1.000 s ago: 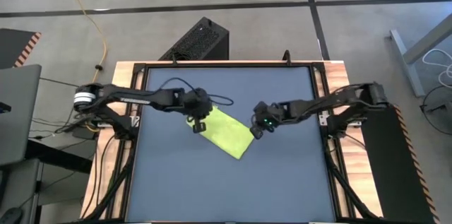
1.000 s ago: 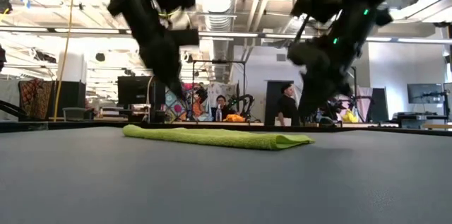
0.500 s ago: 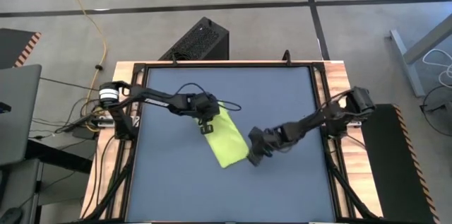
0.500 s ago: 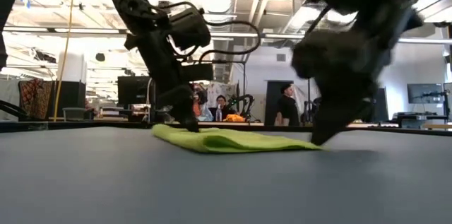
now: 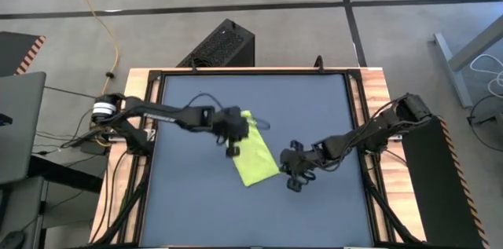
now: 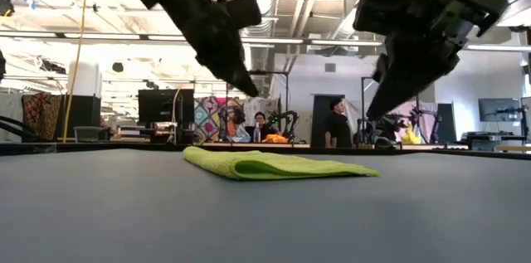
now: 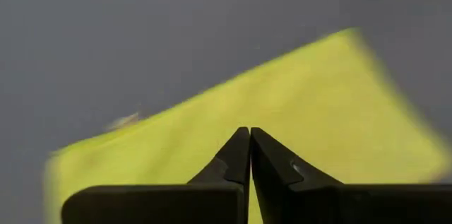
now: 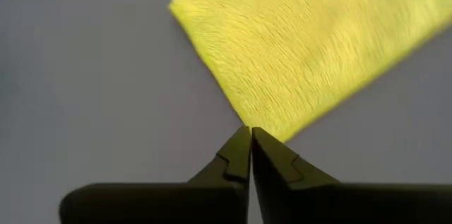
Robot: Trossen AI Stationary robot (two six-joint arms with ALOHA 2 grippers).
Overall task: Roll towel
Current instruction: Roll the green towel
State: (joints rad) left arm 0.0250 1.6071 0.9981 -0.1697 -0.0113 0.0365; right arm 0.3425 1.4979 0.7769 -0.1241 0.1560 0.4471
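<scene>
Mid-table lies the folded towel (image 5: 253,157), flat; left gripper (image 5: 233,142) clenched empty above its far-left edge, right gripper (image 5: 294,179) slightly open, empty, just right.

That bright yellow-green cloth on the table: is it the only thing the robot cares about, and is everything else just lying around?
Part of the job:
- small lime yellow-green towel of thin soft fabric, lying folded flat on the dark blue-grey tabletop
- left gripper, raised above the towel
- right gripper, raised beside it

Just lying about:
- black box with a vented top, on the floor
- yellow cable, hanging from above
</scene>
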